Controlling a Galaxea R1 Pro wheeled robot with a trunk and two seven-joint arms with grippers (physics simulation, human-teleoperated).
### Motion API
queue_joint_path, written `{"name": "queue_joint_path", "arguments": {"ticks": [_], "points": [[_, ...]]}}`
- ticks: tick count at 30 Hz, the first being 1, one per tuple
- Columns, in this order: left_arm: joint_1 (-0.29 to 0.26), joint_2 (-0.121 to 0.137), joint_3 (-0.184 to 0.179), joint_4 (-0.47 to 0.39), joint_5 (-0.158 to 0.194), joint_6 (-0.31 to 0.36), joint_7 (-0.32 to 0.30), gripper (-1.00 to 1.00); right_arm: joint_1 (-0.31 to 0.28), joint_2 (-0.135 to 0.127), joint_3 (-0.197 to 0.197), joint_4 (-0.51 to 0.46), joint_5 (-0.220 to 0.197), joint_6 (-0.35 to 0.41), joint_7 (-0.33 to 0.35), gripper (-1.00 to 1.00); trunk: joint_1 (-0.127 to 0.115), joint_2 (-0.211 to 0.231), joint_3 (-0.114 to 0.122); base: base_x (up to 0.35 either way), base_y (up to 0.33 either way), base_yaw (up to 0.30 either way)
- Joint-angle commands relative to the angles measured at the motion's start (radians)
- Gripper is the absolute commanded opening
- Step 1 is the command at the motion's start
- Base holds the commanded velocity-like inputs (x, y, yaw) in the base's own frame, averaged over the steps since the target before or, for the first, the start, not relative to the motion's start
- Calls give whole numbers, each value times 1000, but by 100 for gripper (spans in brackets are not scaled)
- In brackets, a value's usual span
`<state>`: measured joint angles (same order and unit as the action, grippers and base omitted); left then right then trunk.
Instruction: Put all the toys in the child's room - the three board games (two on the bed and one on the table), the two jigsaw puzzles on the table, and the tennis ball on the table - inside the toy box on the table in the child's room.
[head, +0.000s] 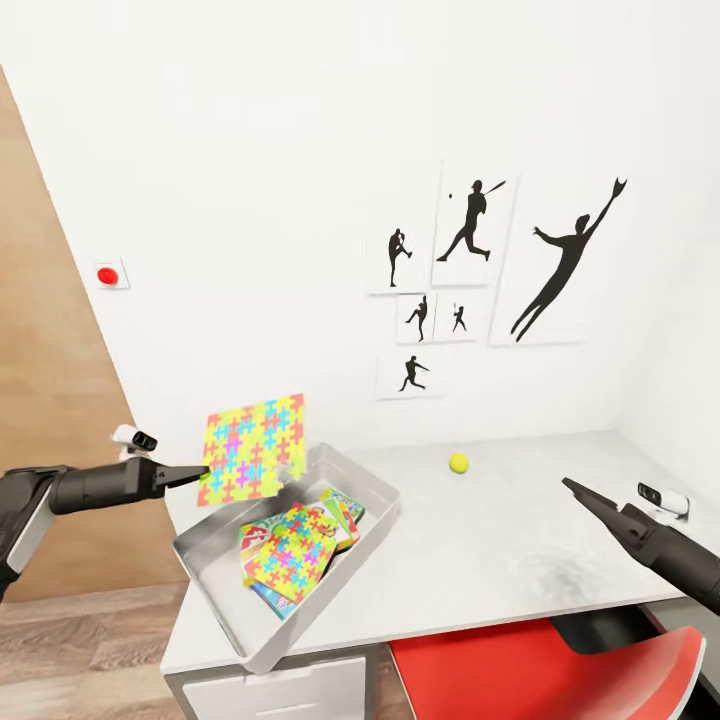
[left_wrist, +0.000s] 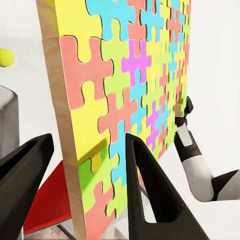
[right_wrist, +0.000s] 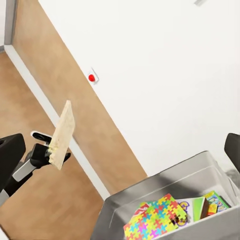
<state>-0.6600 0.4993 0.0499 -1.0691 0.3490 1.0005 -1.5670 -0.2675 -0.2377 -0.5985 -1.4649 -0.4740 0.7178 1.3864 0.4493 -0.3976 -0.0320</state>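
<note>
Spanning the white-walled corner, grey table (head: 520, 560)

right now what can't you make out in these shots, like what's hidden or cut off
- Head view: the games in the toy box lie stacked under a jigsaw puzzle; how many cannot be counted.
- Right wrist view: the bin's near wall hides the lower stack, and the right gripper's fingers are cut off by the picture's edges.
- Left wrist view: the held jigsaw puzzle blocks most of the table, leaving the tennis ball and a corner of the toy box at the edge.
</note>
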Motion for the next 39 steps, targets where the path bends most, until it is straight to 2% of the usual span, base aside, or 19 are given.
{"name": "queue_joint_path", "arguments": {"ticks": [1, 2, 4, 5, 8, 9, 10, 11, 17, 21, 33, 37, 39], "points": [[-2, -13, -1, 0, -12, 13, 29, -100, -1, 0, 0, 0, -3, 9, -6, 100, 1, -2, -2, 0, 0, 0], [-3, -20, -1, 0, -18, 14, 48, -100, -1, 0, 0, 0, -3, 9, -10, 100, 1, -2, -2, 0, 0, 0], [-8, -53, 1, 1, -31, 18, 134, -100, -1, 0, 1, 1, -3, 10, -23, 100, 1, -2, -2, 0, 0, 0], [-10, -60, 1, 3, -33, 19, 160, -100, -1, 0, 1, 2, -2, 10, -25, 100, 1, -2, -2, 0, 0, 0], [-26, -108, 2, 10, -38, 26, 296, -100, -1, 0, 1, 3, -3, 11, -35, 100, 1, -2, -2, 0, 0, 0], [-30, -118, 2, 11, -39, 27, 322, -100, -1, 0, 0, 3, -3, 12, -37, 100, 1, -2, -2, 0, 0, 0], [-39, -143, 4, 14, -40, 30, 396, -100, -1, -1, -1, 3, -4, 12, -39, 100, 1, -2, -2, 0, 0, 0], [-44, -159, 4, 15, -40, 32, 441, -100, -1, -2, -2, 3, -6, 12, -40, 100, 1, -2, -2, 0, 0, 0], [-51, -204, 5, 17, -40, 35, 594, -100, -1, -2, -3, 3, -7, 12, -41, 100, 1, -2, -2, 0, 0, 0], [-52, -217, 6, 21, -40, 35, 655, -100, -1, -3, -3, 4, -8, 12, -41, 100, 1, -2, -2, 0, 0, 0], [-52, -223, -7, 41, -43, 33, 790, -100, -1, -1, 0, 5, -6, 11, -41, 100, 1, -2, -2, 0, 0, 0], [-52, -223, -36, 41, -44, 33, 809, -100, -1, -1, 2, 5, -5, 11, -43, 100, 1, -2, -2, 0, 0, 0], [-52, -223, -62, 41, -44, 33, 811, -100, -1, -1, 3, 5, -5, 11, -47, 100, 1, -2, -2, 0, 0, 0]]}}
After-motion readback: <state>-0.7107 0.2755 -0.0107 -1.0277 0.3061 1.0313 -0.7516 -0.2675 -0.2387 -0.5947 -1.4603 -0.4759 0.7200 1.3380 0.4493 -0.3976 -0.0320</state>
